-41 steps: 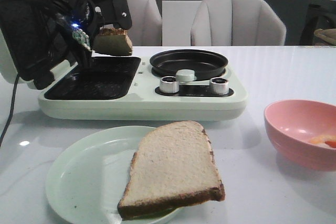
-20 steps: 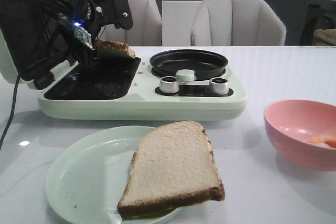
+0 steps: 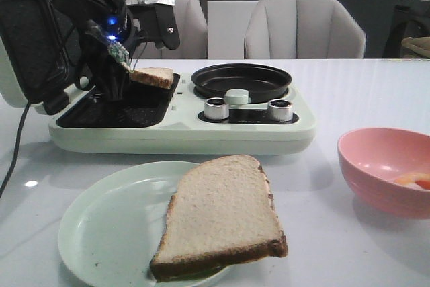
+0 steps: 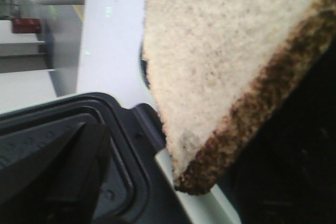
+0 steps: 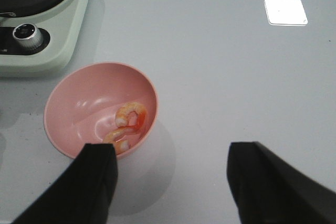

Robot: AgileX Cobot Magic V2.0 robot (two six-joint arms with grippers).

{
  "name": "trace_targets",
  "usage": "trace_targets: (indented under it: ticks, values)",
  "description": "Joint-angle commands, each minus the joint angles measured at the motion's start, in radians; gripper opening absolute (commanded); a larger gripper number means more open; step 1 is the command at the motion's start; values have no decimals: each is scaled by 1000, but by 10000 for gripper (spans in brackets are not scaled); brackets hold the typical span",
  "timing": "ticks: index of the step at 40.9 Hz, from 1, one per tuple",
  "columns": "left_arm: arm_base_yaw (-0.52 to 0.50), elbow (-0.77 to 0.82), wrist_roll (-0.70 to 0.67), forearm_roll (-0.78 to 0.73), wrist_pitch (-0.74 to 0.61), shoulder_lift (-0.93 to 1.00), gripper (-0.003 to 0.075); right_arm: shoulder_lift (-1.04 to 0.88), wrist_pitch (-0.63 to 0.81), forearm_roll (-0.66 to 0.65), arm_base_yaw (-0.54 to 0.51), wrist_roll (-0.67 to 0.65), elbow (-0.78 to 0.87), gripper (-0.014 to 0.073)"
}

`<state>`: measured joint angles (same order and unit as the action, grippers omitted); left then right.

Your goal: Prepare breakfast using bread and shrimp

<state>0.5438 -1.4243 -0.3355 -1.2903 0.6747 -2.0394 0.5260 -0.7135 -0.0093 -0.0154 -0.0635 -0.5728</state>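
**Releasing the first slice into the sandwich press**

One slice of bread, just let go by my left claw, lies tilted over the open grill plate of the breakfast maker. In the front view the slice is at about 12 o'clock from the plate in the foreground. Whether its lower corner touches the grill plate I cannot tell; the left wrist view shows crumb and dark crust filling part of the frame above the black tray.

Done so far, by my judgement: one slice lifted and brought to the press. Just released.

Left to do:
- second slice of bread lies flat on the pale green plate, overhanging its rim at 5 o'clock, untouched.
- shrimp, two curled orange-white pieces, sit in the pink bowl, at 3 o'clock from the plate. None moved yet.
- round frying pan on the maker looks bare.
- lid stands open at 9 o'clock.

My right claw hovers over the table just beside the bowl, fingers spread wide, grasping nothing.

Judgement: early stage, roughly the first placement of several.
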Motion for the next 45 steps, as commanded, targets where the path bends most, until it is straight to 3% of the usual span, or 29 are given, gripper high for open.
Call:
trace_targets:
  ticks: [1, 10, 15, 25, 38, 45]
  values:
    - [3, -17, 55, 95, 55, 113, 510, 11, 75, -14, -7, 4, -28, 552]
    - [55, 40, 102, 272, 65, 292, 510, 11, 75, -14, -7, 4, -28, 552]
    - [73, 71, 224, 528, 128, 412, 510, 11, 75, -14, -7, 4, -28, 552]
    - [73, 190, 231, 914, 144, 699, 510, 11, 75, -14, -7, 4, -28, 552]
    - [73, 445, 231, 1139, 137, 1038, 510, 11, 75, -14, -7, 4, -28, 552]
    - [73, 577, 231, 1180, 131, 1190, 510, 11, 75, -14, -7, 4, -28, 552]
